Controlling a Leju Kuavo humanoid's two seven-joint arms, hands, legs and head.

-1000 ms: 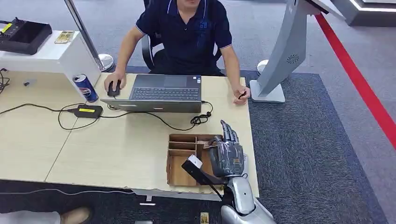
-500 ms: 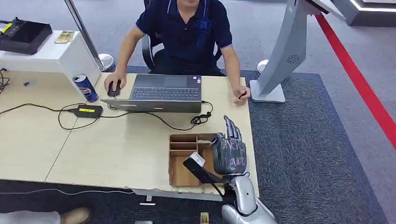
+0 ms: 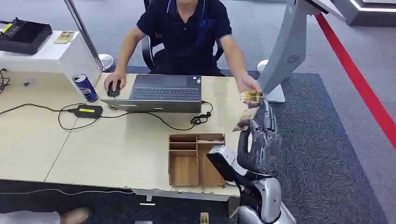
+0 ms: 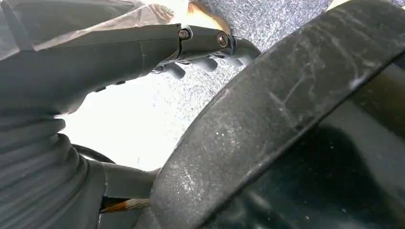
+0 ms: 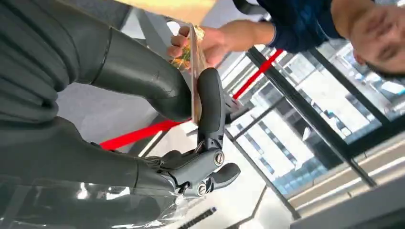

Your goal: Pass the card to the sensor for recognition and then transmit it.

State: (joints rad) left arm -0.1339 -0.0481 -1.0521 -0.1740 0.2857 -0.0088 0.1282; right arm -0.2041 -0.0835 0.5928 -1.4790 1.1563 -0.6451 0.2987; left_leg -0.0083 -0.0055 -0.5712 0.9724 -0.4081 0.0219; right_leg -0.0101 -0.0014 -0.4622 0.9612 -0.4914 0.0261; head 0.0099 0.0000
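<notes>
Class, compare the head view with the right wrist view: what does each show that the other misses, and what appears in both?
Head view alone: the laptop, soda can and wooden organiser. Right wrist view alone: the thumb and a finger pinching the card's edge. Both: the right hand holding the card, and the person's hand reaching it.

An office: a person (image 3: 187, 32) sits at a laptop (image 3: 161, 92) in the upper middle, on a pale worktop (image 3: 116, 144) over grey carpet (image 3: 308, 154).
</notes>
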